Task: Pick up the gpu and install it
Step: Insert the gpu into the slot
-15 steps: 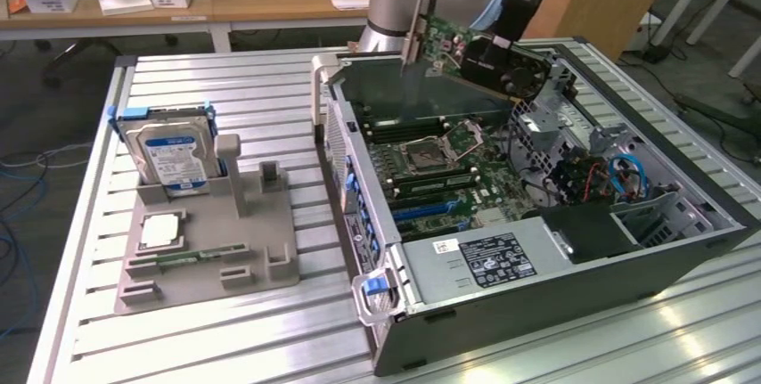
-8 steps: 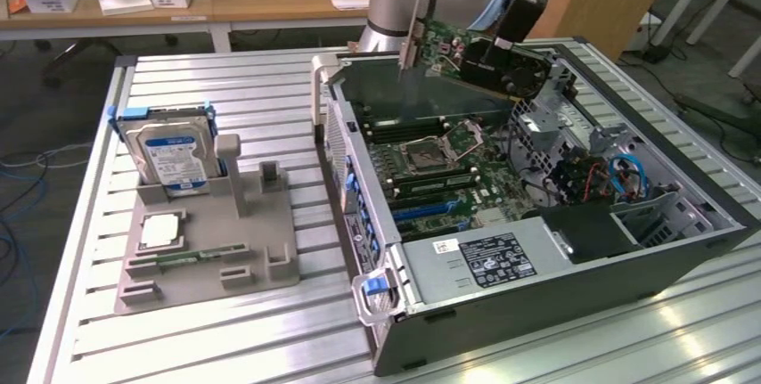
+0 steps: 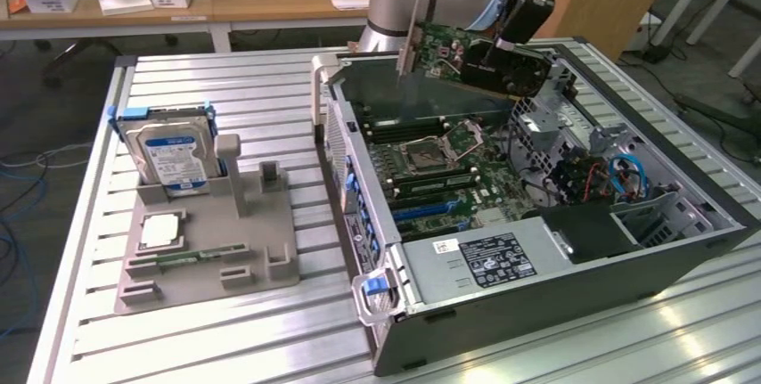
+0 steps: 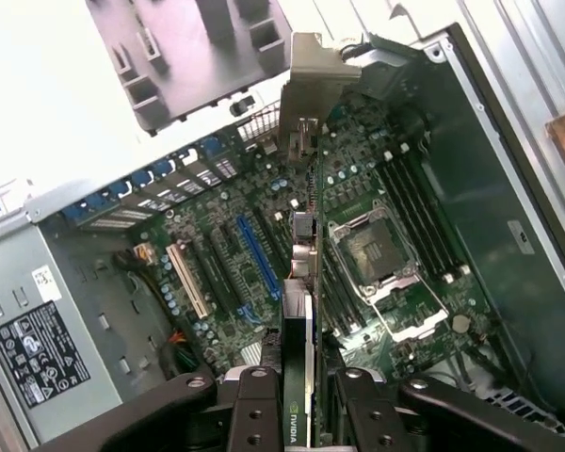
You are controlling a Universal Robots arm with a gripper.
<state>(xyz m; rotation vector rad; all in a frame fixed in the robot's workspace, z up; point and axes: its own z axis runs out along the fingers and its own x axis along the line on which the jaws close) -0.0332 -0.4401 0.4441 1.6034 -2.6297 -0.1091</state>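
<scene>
Gpu: we see the gpu [image 3: 458, 53] in the air over the far end of the open computer case [image 3: 571, 281], clear of the motherboard [image 3: 446, 175]. It has a green board, a black shroud and a silver bracket on the exterior view's left.
Jaws: they are closed on the gpu's upper edge and holding it. In the wrist view the card [image 4: 301, 282] runs edge-on between them.
Writing on the gpu: we read "NVIDIA" on the card's edge near the jaws in the wrist view.
Below the card: in the wrist view it lies over the strip between the blue expansion slot [image 4: 259, 254] and the CPU socket [image 4: 372, 250].
Power supply: it carries a black-and-white label [image 3: 491, 257]. We cannot read its print.
Hard drive: the silver hard drive [image 3: 170, 154] stands upright in the grey fixture [image 3: 256, 250] on the table [image 3: 238, 81]. Its label is blue and white, and the text is too small for us to read.
RAM stick: a narrow RAM stick [image 3: 196, 257] lies in the fixture.
</scene>
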